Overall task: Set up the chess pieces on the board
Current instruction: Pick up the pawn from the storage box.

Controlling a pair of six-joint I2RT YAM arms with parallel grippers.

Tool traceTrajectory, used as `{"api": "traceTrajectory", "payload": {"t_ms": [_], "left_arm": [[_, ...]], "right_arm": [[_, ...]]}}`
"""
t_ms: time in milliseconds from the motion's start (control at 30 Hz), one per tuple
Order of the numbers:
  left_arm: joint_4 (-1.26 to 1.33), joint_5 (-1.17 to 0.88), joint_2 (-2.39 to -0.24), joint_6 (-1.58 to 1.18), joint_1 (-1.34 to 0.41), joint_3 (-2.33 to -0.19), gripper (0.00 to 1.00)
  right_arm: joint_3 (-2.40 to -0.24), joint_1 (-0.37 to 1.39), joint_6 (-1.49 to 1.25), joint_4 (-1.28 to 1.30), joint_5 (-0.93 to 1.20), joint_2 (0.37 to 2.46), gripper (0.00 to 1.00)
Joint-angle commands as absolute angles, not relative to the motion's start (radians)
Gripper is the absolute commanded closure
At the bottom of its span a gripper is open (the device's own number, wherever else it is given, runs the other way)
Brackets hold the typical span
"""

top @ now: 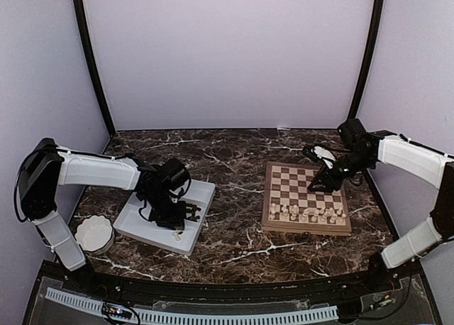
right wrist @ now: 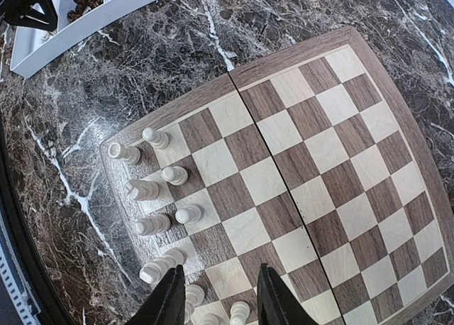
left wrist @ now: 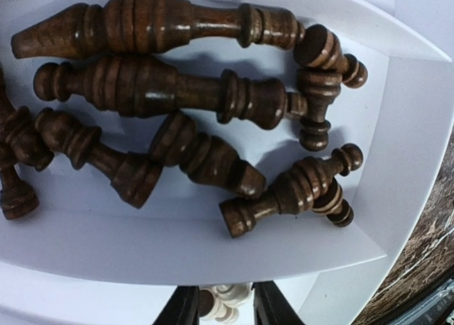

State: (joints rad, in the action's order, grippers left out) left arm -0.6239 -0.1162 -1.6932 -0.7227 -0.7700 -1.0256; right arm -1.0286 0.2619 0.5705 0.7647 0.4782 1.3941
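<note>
The board (top: 291, 183) (right wrist: 312, 147) lies on the right of the table. Several pale chess pieces (top: 305, 213) (right wrist: 174, 174) stand in two rows along its near edge. My right gripper (top: 325, 179) (right wrist: 216, 300) hovers open above the board's middle, with some pale chess pieces seen between its fingers. Several dark brown chess pieces (left wrist: 163, 87) lie on their sides in the white tray (top: 202, 194) (left wrist: 213, 247). My left gripper (top: 186, 213) (left wrist: 221, 309) is low over the tray's near part, part open, with a pale chess piece (left wrist: 228, 296) lying beyond its fingers.
A white scalloped bowl (top: 94, 234) sits at the near left, beside the left arm's base. Dark marble table (top: 234, 233) shows between tray and board. The tray's corner (right wrist: 78, 27) appears at the top left of the right wrist view.
</note>
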Motion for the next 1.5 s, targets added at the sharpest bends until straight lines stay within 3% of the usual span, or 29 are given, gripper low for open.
{"api": "traceTrajectory", "payload": {"t_ms": [0,867,1333,1467], "left_arm": [[-0.677,-0.111,-1.679,-0.74,-0.793,-1.004,0.71],[-0.627,-0.129,-1.771,-0.778,-0.818,-1.018,0.74],[-0.644,-0.04,-1.752,-0.783,-0.755,-0.97,0.65],[-0.629,-0.045,-1.757,-0.776,-0.743,-0.969,0.68]], "right_arm": [[-1.024,0.269,0.569,0.743,0.492,1.402,0.64],[-1.007,0.273,0.569,0.737,0.493,1.387,0.64],[-1.02,0.274,0.572,0.737,0.513,1.417,0.64],[-1.02,0.275,0.572,0.737,0.515,1.419,0.64]]}}
